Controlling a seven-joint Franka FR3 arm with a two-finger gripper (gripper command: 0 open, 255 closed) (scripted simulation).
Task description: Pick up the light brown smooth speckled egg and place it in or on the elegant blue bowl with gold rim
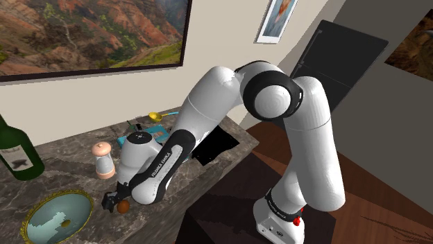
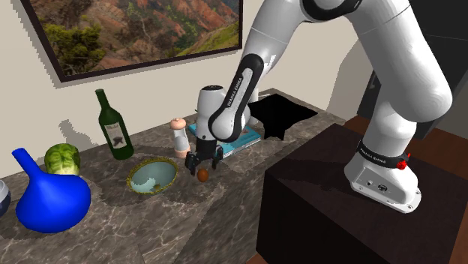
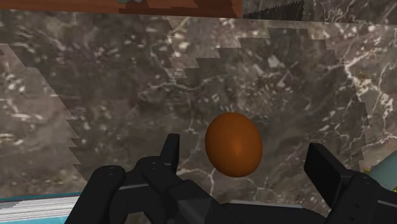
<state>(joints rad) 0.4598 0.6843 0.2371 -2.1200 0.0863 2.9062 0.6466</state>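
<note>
The brown egg [image 1: 123, 206] [image 2: 202, 175] [image 3: 233, 144] lies on the dark marble counter [image 3: 127, 83], near its front edge. My black gripper [image 1: 114, 203] [image 2: 202, 163] [image 3: 245, 156] hangs just over it, open. In the wrist view the egg sits between the two fingers [image 3: 169, 149], closer to one of them, and neither touches it. The blue bowl with a gold rim [image 1: 88, 203] [image 2: 134, 177] stands on the counter just beyond the egg, toward the shoulder view's lower left.
A green wine bottle [image 1: 17, 152] [image 2: 112, 127] and a small shaker [image 1: 103, 159] [image 2: 178, 137] stand behind the bowl. A teal book [image 2: 244, 138] lies under the arm beside a black recess [image 1: 216, 147]. A blue vase [image 2: 49, 199] and a cabbage [image 2: 61, 159] sit farther along.
</note>
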